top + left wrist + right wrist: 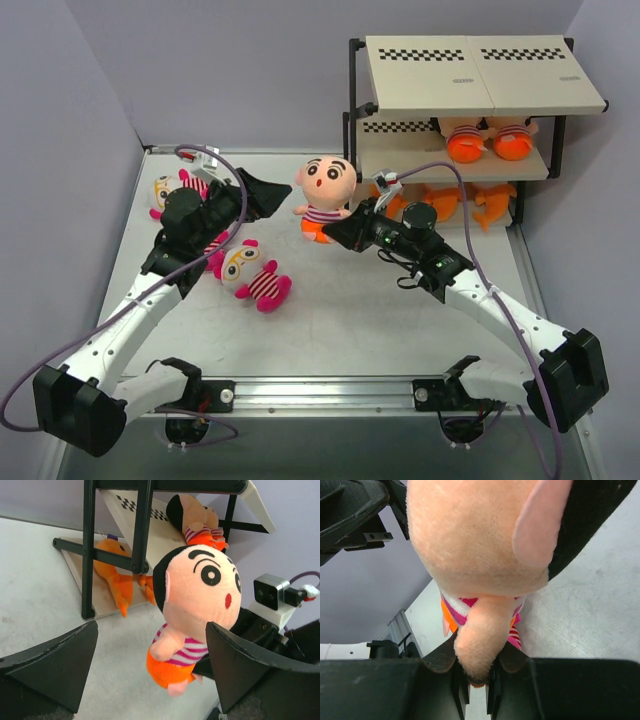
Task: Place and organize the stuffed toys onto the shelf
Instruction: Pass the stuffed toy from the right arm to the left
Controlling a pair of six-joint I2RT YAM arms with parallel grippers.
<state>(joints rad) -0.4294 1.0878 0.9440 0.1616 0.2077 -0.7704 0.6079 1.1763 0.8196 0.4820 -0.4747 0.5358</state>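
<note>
Striped doll: short-pile plush cloth, peach head fuzzy and matt, black hair felt-like, face features embroidered.
Sharks: orange plush, same soft nap.
Shelf frame: black metal tube, satin sheen. Boards: beige, smooth, matt, printed checks.
Desk: pale grey, matt, faintly scuffed.
Left pincer: 2 fingers of black plastic, matt, grainy, edges rough.
Arm shells: white plastic, mildly glossy.
Cable: smooth purple sheath.
Near rail: bare brushed metal.
</note>
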